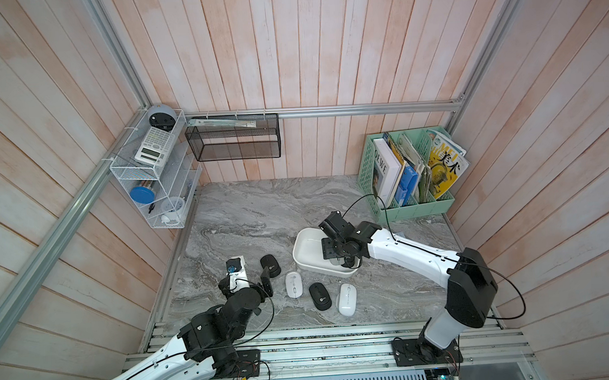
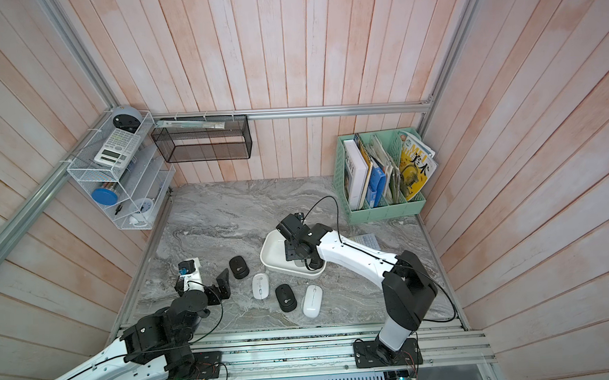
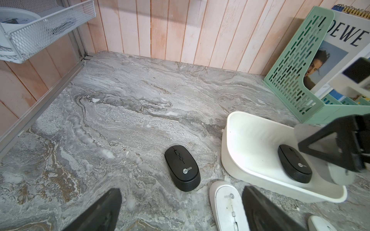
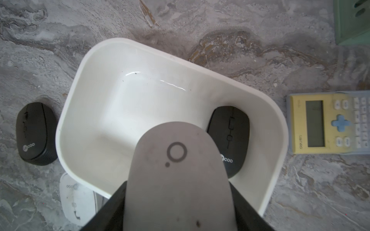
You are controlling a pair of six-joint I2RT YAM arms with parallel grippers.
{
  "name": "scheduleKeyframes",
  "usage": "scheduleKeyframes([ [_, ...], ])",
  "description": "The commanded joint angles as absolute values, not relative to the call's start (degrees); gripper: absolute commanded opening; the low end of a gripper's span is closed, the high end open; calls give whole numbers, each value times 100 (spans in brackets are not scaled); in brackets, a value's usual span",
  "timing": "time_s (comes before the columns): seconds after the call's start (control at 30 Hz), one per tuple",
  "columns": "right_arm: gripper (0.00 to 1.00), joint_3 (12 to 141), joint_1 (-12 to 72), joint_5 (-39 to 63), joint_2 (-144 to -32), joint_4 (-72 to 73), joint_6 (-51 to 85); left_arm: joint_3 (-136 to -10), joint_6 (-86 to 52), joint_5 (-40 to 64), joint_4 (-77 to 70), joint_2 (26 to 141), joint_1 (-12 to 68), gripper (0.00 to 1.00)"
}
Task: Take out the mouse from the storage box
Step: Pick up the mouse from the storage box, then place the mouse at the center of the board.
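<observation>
Grey mouse [image 4: 176, 152] pinched by right gripper [image 4: 177, 185]; half-hides black mouse [image 4: 230, 128] in storage box [image 4: 80, 112] | left gripper [image 3: 182, 195] spread wide

Grey marble, a white tub, and mice in black, white and grey.

The table [image 1: 247, 214] is grey with a marble pattern, swirled with paler streaks and brownish veins. The storage box [image 4: 140, 52] is plain glossy white. The black mouse [image 4: 230, 128] in it carries a white logo, and the pale grey mouse [image 4: 176, 170] bears a dark ring and dot. A second black mouse [image 3: 182, 169] has a white logo too, beside a white mouse [image 1: 294, 285]. The file holder [image 1: 367, 174] is mint green with slotted perforations. The wire basket [image 1: 234, 144] is black mesh. The calculator [image 4: 320, 124] is yellow with a blue cross key. The wall planks [image 1: 290, 50] are whitewashed pink.
</observation>
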State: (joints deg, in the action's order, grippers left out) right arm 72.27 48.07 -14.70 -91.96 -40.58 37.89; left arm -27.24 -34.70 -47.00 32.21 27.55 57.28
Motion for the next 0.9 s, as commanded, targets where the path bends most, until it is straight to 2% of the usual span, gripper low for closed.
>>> scheduleKeyframes([
  [0.0,55,6857,4825,-1815,-8604,-4552,3845,-2751,-3466,-4829,3285,2769,5704,100],
  [0.13,55,6034,4815,-2304,-7766,-4686,4312,-2751,-3450,-4874,3261,2807,5704,100],
  [0.27,55,4790,4783,-2770,-6822,-4234,4698,-2747,-3470,-4934,3261,2862,5704,100],
  [0.43,55,3940,4504,-2771,-6164,-4016,4799,-2735,-3480,-4951,3251,2905,5704,100],
  [0.63,55,3382,4369,-2586,-6182,-3625,4963,-2728,-3481,-4982,3210,2995,5704,100],
  [0.87,55,3173,4307,-2485,-6754,-3086,5131,-2716,-3490,-4980,3200,3004,5704,100],
])
